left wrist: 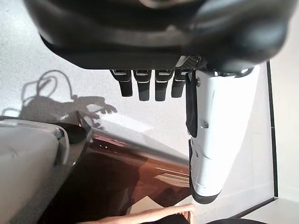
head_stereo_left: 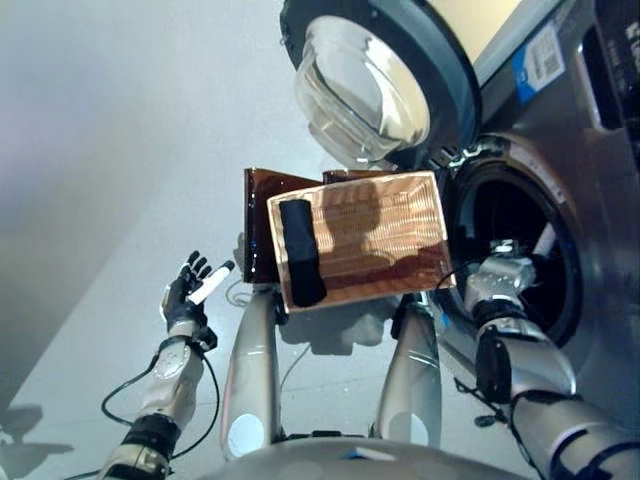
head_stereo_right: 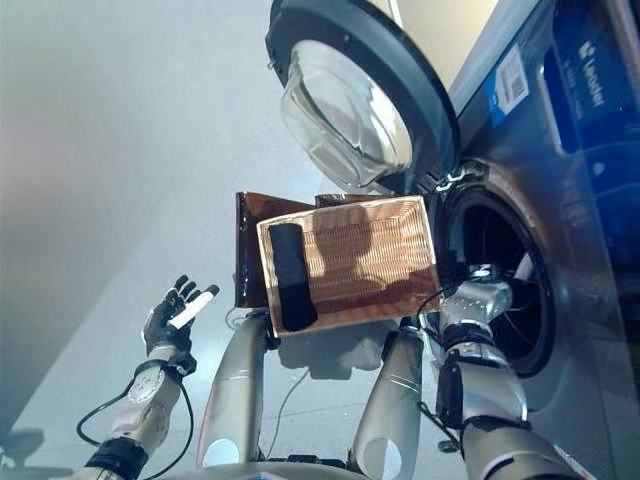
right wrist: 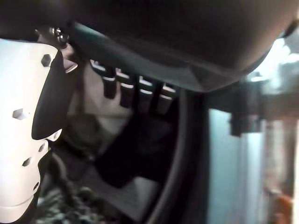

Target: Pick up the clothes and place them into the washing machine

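A dark garment [head_stereo_left: 300,252] was seen lying lengthwise along the left edge of the wicker basket [head_stereo_left: 385,235], nearer the open, empty left hand [head_stereo_left: 190,288], while the right hand [head_stereo_left: 510,262], fingers relaxed and holding nothing, was reached into the washing machine [head_stereo_left: 560,180] drum.

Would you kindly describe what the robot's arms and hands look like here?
Both arms are silver-grey metal with dark bands at the joints. The left hand is dark with a white thumb cover, its segmented fingers showing pale bands close up. The right hand, at the washing machine opening, shows the same white cover.
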Robot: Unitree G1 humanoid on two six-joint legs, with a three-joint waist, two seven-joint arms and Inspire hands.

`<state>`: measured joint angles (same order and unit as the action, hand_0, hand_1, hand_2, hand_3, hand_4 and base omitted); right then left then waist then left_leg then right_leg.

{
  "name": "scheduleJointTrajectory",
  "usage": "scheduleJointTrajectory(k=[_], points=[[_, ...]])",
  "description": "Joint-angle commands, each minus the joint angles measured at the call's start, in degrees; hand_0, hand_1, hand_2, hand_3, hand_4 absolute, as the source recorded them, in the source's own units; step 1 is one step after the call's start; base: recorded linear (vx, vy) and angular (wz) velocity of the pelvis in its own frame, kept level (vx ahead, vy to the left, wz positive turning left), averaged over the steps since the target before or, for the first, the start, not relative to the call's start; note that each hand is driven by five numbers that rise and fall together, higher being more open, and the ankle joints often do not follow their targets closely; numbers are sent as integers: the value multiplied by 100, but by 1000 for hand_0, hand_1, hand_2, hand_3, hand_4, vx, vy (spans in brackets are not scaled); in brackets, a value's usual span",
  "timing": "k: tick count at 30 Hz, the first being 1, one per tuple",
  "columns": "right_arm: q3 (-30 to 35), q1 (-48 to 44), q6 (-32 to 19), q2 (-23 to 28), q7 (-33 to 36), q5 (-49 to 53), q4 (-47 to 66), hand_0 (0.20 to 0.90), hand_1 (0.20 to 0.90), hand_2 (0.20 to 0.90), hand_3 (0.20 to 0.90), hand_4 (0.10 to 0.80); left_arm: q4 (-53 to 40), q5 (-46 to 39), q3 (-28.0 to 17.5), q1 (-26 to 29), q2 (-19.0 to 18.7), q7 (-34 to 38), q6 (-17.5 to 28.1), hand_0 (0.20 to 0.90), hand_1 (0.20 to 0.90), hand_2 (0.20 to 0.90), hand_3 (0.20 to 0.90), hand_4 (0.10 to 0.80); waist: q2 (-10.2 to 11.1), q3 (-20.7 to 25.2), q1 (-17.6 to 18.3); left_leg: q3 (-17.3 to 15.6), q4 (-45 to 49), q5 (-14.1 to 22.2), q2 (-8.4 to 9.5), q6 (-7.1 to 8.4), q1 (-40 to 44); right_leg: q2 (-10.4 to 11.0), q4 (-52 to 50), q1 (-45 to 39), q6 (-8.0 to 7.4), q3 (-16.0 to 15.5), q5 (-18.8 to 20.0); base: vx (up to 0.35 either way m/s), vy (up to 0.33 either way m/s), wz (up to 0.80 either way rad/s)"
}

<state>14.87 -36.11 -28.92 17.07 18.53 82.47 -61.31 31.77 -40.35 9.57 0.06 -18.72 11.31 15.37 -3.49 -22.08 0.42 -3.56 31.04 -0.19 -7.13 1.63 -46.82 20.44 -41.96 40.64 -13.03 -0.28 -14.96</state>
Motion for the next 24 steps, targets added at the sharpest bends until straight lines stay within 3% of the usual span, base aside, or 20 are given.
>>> scheduleJointTrajectory(k=[1,9,17,24], points=[[-103,230,-85,411,-219,-641,-52,900,900,900,900,800,79,71,-288,-130,-190,-40,365,900,900,900,900,800,146,319,-21,381,-81,272,-292,571,426,150,1265,-118,151,162,1571,39,-41,10],[-556,545,399,401,-323,-1459,-128,900,900,900,900,800,156,233,-365,-161,-191,-149,381,900,900,900,900,800,252,369,-21,387,-840,-45,-279,633,1072,186,2012,-802,76,-93,1876,37,-30,2],[-1384,771,1010,466,-174,-3223,-457,900,900,900,900,800,573,484,-322,-85,-152,-219,414,900,900,900,900,800,358,455,-63,373,-1396,-282,-356,708,1663,221,2523,-1423,3,-310,2073,47,-27,1],[-2304,938,1169,-93,-253,-4312,-177,900,900,900,900,800,826,685,-269,125,-39,-105,455,900,900,900,900,800,398,440,-92,392,-1408,-287,-369,720,1945,255,2546,-1748,-16,-385,2063,46,-3,3]])
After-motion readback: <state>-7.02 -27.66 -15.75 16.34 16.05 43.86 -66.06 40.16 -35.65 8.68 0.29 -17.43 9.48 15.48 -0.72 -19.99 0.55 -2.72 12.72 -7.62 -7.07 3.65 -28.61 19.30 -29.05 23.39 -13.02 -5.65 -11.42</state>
